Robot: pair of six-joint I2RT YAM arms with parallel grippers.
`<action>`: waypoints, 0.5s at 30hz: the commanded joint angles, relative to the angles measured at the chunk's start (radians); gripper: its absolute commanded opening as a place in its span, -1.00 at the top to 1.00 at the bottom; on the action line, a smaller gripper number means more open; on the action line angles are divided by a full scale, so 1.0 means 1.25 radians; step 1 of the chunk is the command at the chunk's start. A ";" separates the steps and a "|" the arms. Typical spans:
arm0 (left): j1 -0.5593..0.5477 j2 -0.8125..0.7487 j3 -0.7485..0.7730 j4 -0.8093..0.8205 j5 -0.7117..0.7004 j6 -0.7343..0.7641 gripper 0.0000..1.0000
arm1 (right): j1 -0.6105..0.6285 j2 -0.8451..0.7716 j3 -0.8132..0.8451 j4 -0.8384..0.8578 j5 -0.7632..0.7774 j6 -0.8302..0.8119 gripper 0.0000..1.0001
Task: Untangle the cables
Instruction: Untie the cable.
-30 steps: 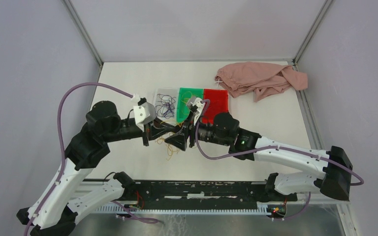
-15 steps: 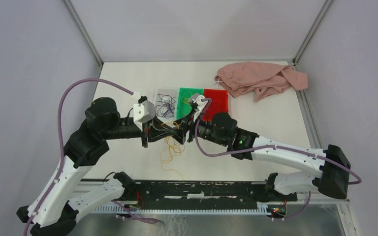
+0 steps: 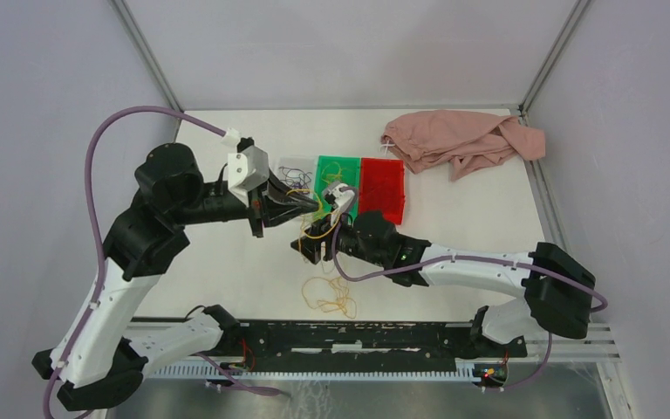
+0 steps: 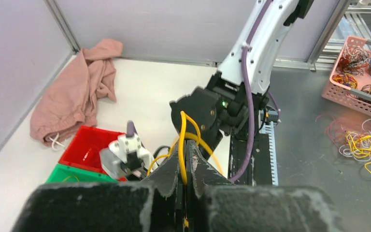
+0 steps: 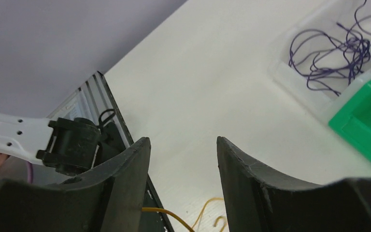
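Left jaws on half-hidden yellow cable

Left hand lifted away (pinching yellow cable); loose loops dropped nearer front.

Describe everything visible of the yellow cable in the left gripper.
The yellow cable is a thin, glossy, floppy wire. The left gripper is shut on it; it arches out of the closed jaws in two loops, in mid-air above the table. More yellow loops lie on the table below; whether they join it, I cannot tell.
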State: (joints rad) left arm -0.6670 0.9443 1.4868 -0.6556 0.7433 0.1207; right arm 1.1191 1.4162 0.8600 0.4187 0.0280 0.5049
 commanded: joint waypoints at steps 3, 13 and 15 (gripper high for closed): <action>0.005 0.031 0.122 0.027 -0.036 0.059 0.94 | 0.005 0.000 -0.056 0.090 0.043 0.032 -0.18; 0.005 0.076 0.241 0.125 -0.281 0.219 0.94 | 0.004 -0.017 -0.157 0.103 0.102 0.044 -0.15; 0.005 0.077 0.235 0.162 -0.336 0.254 0.94 | 0.004 -0.019 -0.165 0.100 0.112 0.050 -0.16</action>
State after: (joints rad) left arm -0.6670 1.0340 1.7462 -0.5961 0.5205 0.2989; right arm 1.1191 1.4277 0.6674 0.4831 0.1211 0.5499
